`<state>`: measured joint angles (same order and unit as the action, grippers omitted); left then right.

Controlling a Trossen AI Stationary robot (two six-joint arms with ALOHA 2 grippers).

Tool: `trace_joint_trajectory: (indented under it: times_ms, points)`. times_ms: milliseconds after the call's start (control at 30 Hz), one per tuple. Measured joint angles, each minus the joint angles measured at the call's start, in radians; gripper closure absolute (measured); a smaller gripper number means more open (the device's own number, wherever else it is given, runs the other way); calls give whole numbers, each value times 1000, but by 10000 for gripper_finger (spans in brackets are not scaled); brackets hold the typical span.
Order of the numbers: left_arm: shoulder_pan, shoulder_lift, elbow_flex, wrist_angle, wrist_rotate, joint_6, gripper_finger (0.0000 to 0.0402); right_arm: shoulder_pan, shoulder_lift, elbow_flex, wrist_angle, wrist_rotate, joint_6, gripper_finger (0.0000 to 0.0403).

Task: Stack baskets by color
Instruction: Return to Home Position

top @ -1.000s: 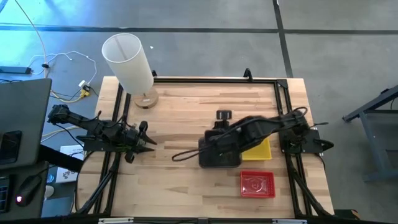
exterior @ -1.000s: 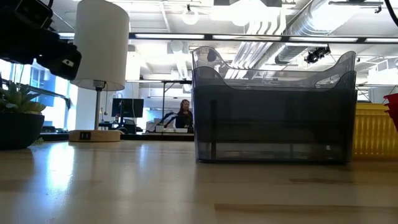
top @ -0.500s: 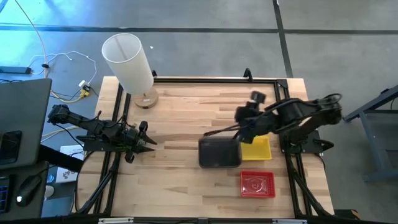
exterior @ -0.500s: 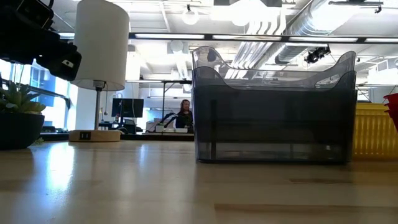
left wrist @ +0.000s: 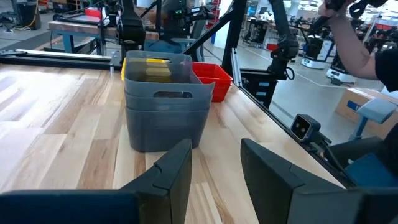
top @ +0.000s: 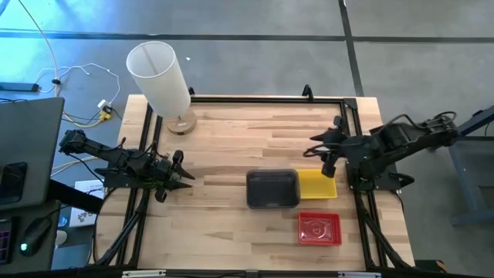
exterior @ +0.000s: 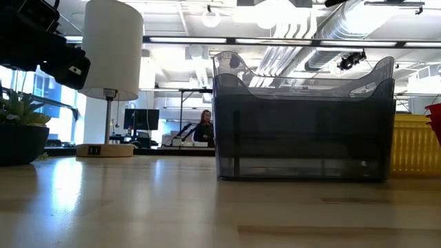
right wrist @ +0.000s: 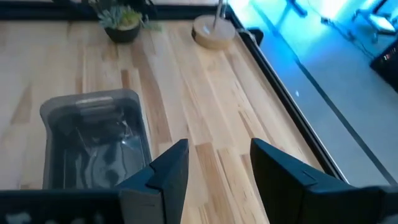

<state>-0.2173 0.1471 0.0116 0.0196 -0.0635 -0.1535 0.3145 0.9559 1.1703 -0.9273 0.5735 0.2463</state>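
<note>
A stack of nested smoky grey baskets (top: pixel 272 189) stands on the table right of centre; it also shows in the low view (exterior: pixel 303 124) and both wrist views (left wrist: pixel 165 102) (right wrist: pixel 93 143). A yellow basket (top: pixel 320 185) sits against its right side, and a red basket (top: pixel 319 228) sits nearer the front edge. My right gripper (top: pixel 321 154) hangs open in the air by the table's right edge, above and beyond the yellow basket, holding nothing (right wrist: pixel 217 155). My left gripper (top: pixel 182 174) waits open at the left edge, pointing at the grey stack (left wrist: pixel 214 158).
A tall white lamp (top: pixel 160 77) on a round wooden base stands at the far left corner. A potted plant (exterior: pixel 21 138) sits near the left arm. A black frame rail (top: pixel 262 98) runs along the table's edges. Bare wood lies between the left gripper and the baskets.
My right gripper has drawn back from over the grey stack toward the table's right edge, turning as it went, its fingers staying open and holding nothing. The baskets have kept still.
</note>
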Motion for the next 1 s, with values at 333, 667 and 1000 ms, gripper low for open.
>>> trace_joint_trajectory:
  times_ms: [333, 667, 1000]
  points:
    - [0, 0, 0, 0, 0, 0, 275, 0, -297, -383, 360, -61, -123, 243]
    - [0, 0, 0, 0, 0, 0, 275, 0, -523, -695, 730, -237, -237, 243]
    - [0, 0, 0, 0, 0, 0, 275, 0, -641, -857, 833, -270, -248, 243]
